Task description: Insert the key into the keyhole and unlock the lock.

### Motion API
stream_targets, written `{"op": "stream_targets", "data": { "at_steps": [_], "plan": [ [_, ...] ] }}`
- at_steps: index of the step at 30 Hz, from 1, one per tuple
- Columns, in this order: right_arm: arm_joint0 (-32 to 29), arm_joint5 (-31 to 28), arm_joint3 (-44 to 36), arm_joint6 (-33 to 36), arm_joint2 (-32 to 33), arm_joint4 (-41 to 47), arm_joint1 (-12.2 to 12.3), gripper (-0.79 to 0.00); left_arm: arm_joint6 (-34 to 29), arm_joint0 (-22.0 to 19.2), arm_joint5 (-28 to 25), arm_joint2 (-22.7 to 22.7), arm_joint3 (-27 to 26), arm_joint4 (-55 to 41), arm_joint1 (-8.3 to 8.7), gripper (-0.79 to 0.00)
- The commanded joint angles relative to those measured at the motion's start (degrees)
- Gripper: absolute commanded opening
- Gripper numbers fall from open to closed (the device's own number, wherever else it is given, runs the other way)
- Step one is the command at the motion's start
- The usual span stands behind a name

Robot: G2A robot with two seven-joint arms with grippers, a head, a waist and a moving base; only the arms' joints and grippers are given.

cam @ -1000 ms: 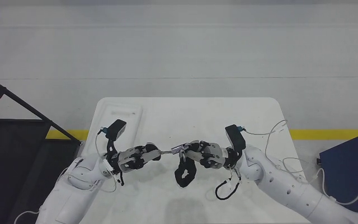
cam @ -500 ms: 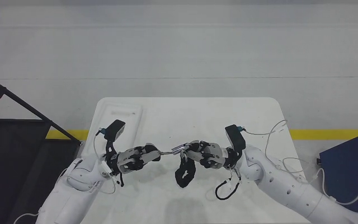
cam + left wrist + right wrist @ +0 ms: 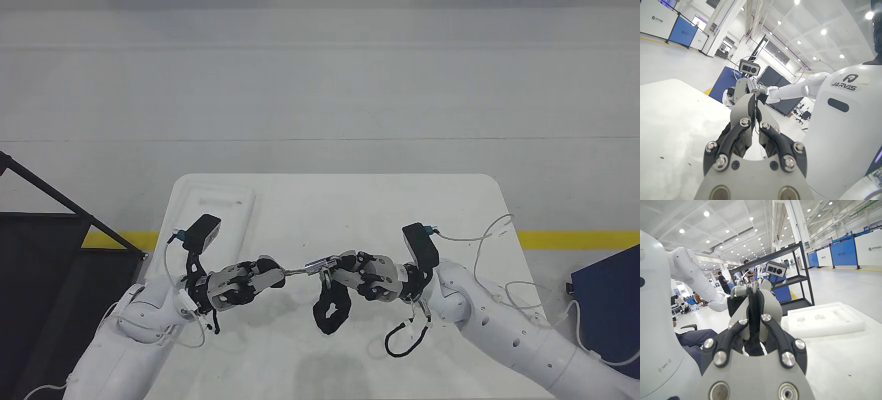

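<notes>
Nearest in the L wrist view, the L gripper (image 3: pixel 753 106) is seen clenched. Its fingers (image 3: pixel 738 108) are pressed together w/ black padding between them, and the key (image 3: pixel 755 97) is pinched edge-on in that padding. Only a short bit of blade is left showing past the fingertips. The blade is pointed straight away from the wrist, and its tip is met by the keyhole (image 3: pixel 755 92), which is set in the round end face of the lock (image 3: pixel 753 86), a silver cylinder. Tip and keyhole are seen touching; how deep the blade is seated can't be told.

In the R wrist view, the R gripper (image 3: pixel 754 292) is likewise found shut tight, w/ the lock gripped between its black-padded fingers. The silver body is laid crosswise at the fingertips and juts out to one side.

From the top view, both grippers are held over the table (image 3: pixel 400 210), near its middle, facing each other tip to tip. The gap between them is bridged by the key. The key is thus placed just ahead of the L gripper, and the lock at the very tip of the R gripper. A black strap loop (image 3: pixel 330 308) is hung under the lock, on the robot's side of it.

Farther off, a white foam tray (image 3: pixel 215 205) w/ square recesses is laid by the table's far L corner, well apart from both grippers.
</notes>
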Motion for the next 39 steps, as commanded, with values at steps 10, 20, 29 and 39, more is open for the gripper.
{"op": "stream_targets", "data": {
  "at_steps": [10, 20, 29, 39],
  "plan": [
    [0.0, 0.0, 0.0, 0.0, 0.0, 0.0, 0.0, -0.785, 0.0, -0.2, 0.0, -0.2, 0.2, 1.3, -0.46, -0.785],
    [0.0, 0.0, 0.0, 0.0, 0.0, 0.0, 0.0, -0.785, 0.0, -1.2, 0.0, 0.4, 0.2, 2.5, -0.96, -0.785],
    [0.0, 0.0, 0.0, 0.0, 0.0, 0.0, 0.0, -0.785, 2.1, 0.0, 0.0, -0.8, -0.6, 5.0, -1.24, -0.785],
    [0.0, 0.0, 0.0, 0.0, 0.0, 0.0, 0.0, -0.785, 3.6, 3.2, 0.9, -3.5, -3.4, 9.8, -0.78, -0.785]
  ]
}}
